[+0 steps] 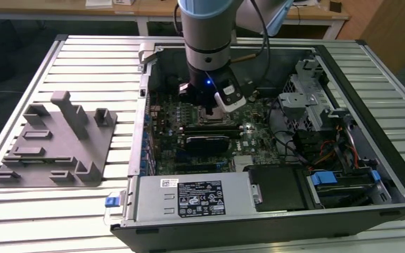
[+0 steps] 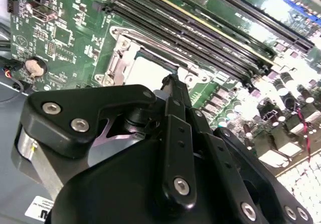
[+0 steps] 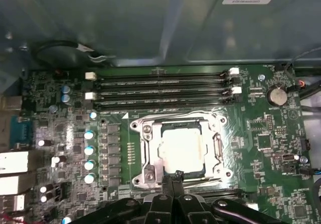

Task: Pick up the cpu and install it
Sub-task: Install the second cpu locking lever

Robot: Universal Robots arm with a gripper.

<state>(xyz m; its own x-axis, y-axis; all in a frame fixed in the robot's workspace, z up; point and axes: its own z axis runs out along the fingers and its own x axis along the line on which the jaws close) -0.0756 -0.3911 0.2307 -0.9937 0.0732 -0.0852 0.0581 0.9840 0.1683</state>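
Black, bolt-studded metal gripper (image 3: 173, 176) poised just above the near edge of the socket, fingertips pressed together, nothing clamped between them. Just beyond, small flat square cpu (image 3: 181, 145) with matte silver-metal top, seated flat inside the bright steel socket frame (image 3: 145, 148) on the glossy green motherboard (image 3: 266, 148); same chip pale behind the linkage in the second wrist view (image 2: 148, 73). Farther off, four long black memory slots (image 3: 160, 88). In the exterior view, grey plastic fixture with upright posts (image 1: 55, 145) well apart on the slatted aluminium table (image 1: 83, 58).
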